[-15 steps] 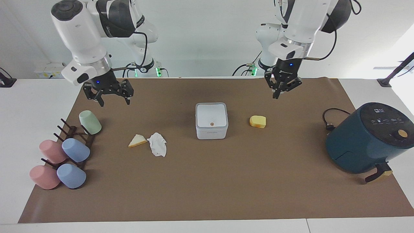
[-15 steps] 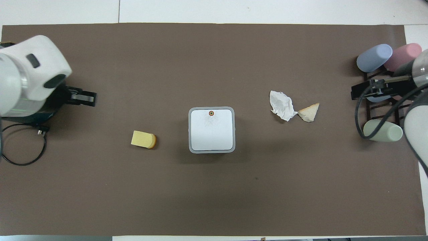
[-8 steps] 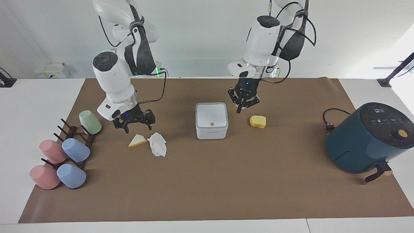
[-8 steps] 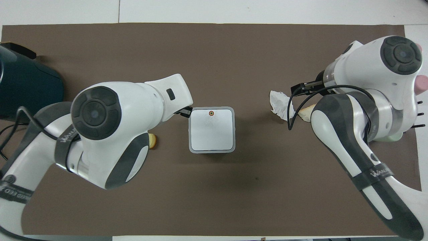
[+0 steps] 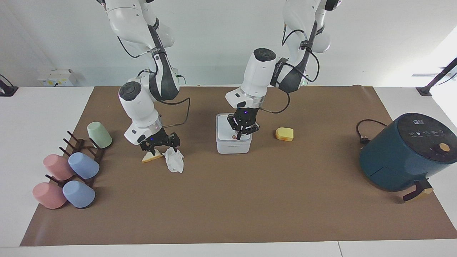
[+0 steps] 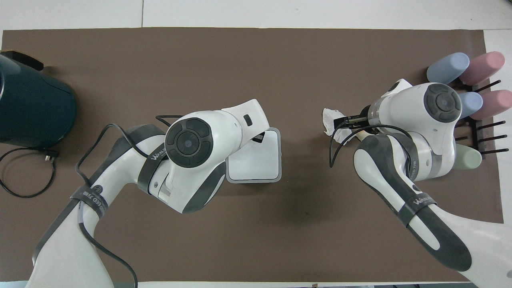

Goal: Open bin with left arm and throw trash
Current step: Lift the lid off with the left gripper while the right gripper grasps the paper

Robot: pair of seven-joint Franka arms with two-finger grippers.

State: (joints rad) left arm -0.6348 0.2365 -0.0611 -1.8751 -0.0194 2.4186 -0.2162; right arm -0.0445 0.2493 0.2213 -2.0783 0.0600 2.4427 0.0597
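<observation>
Facing view: left gripper, jaws together, poised over the shut bin's lid near its button. Right gripper, jaws spread, hovers above the wedge; tissue at four o'clock.

Overhead view: left arm mostly hides its gripper; bin central.

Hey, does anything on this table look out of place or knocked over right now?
Only the trash lies loose on the mat: the tissue and bread wedge under the right gripper, and the yellow block beside the bin. The bin's lid is shut, with the left gripper over it. Nothing looks spilled or damaged.
</observation>
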